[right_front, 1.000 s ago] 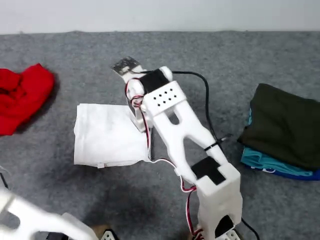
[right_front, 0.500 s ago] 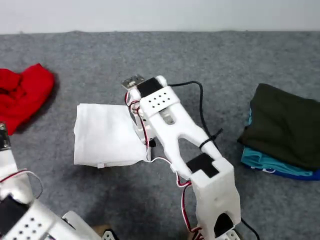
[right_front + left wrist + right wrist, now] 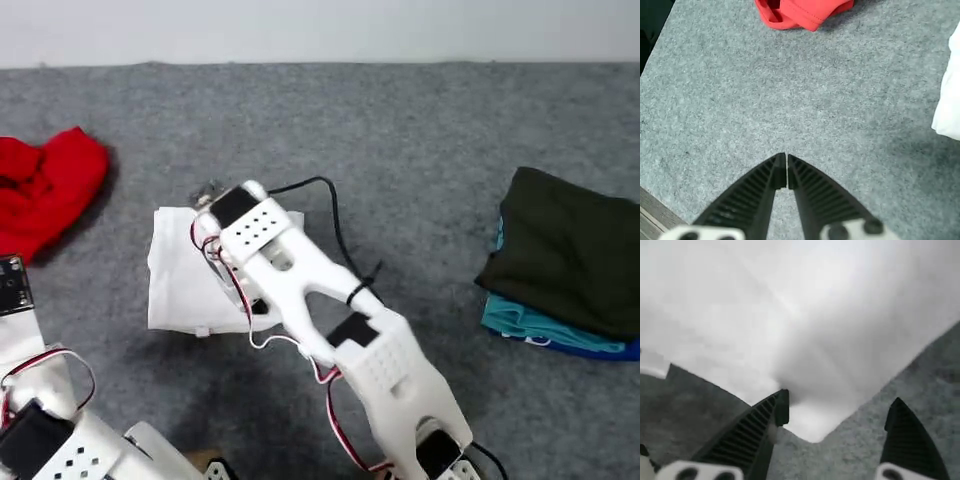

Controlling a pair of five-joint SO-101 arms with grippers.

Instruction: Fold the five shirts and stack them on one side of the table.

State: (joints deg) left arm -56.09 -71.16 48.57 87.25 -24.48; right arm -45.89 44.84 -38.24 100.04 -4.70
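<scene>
A folded white shirt [image 3: 185, 275] lies on the grey mat left of centre. My right arm [image 3: 260, 235] stretches over its right half. In the right wrist view my right gripper [image 3: 840, 405] is open just above the white shirt [image 3: 790, 315], one fingertip over the cloth's edge, the other over bare mat. A crumpled red shirt [image 3: 45, 185] lies at the far left. My left gripper [image 3: 786, 159] is shut and empty above bare mat, with the red shirt [image 3: 800, 10] ahead of it and the white shirt's edge [image 3: 951, 100] to one side.
At the right edge a dark folded shirt [image 3: 570, 250] sits on top of a teal one [image 3: 530, 322] and a blue one. My left arm [image 3: 40, 440] stands at the near left corner. The grey mat [image 3: 420, 140] ends at a pale wall behind.
My right arm has swung left, from the white shirt's right edge to over the shirt. My left arm has shifted at the near left corner.
</scene>
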